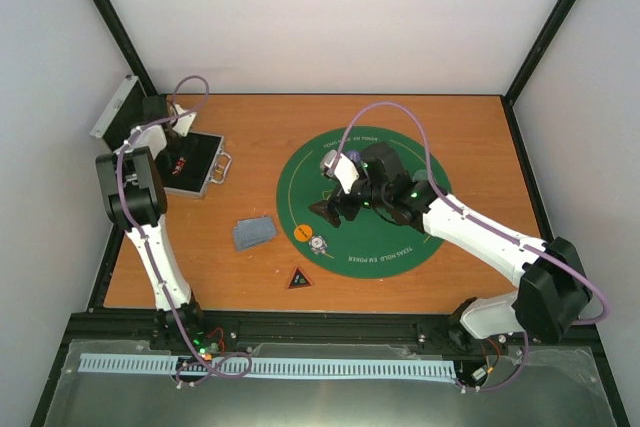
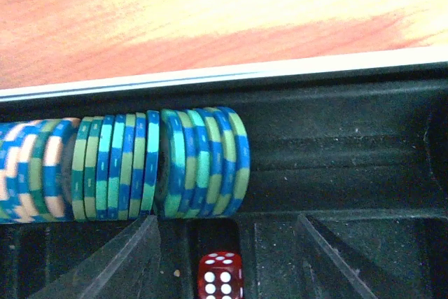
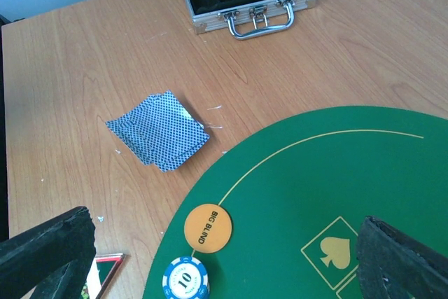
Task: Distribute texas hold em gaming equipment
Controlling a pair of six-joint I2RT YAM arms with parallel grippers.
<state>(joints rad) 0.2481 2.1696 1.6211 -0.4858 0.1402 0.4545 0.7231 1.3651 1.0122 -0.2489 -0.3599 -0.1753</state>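
2 arms are on separate jobs. The left gripper is down inside the silver case, its jaws roughly half open with nothing between them. Its dark fingers blend into the black lining. They sit just beside the row of green-and-blue chips standing on edge in their slot, over the compartment that holds a red die, not around any chip.

The right gripper hangs over the green mat with its jaws spread as wide as they go, empty.

Some equipment is already out of the case:
- An orange Big Blind disc lies on the mat's edge.
- A blue-and-white 10 chip lies on the mat just beside the disc.
- The blue-backed cards lie in a loose pile on the bare table, near the mat.
- The red-edged triangle lies on the wood, near the mat's front edge.

The step in hand looks like fetching more chips from the case. I judge the task to be at an early to middle stage, since most chips are not yet dealt out.

The next move calls for shifting the left fingers onto the row. They then need to straddle the end chips across their faces and close before lifting straight up, clear of the slot wall. A skewed grip could topple the row.
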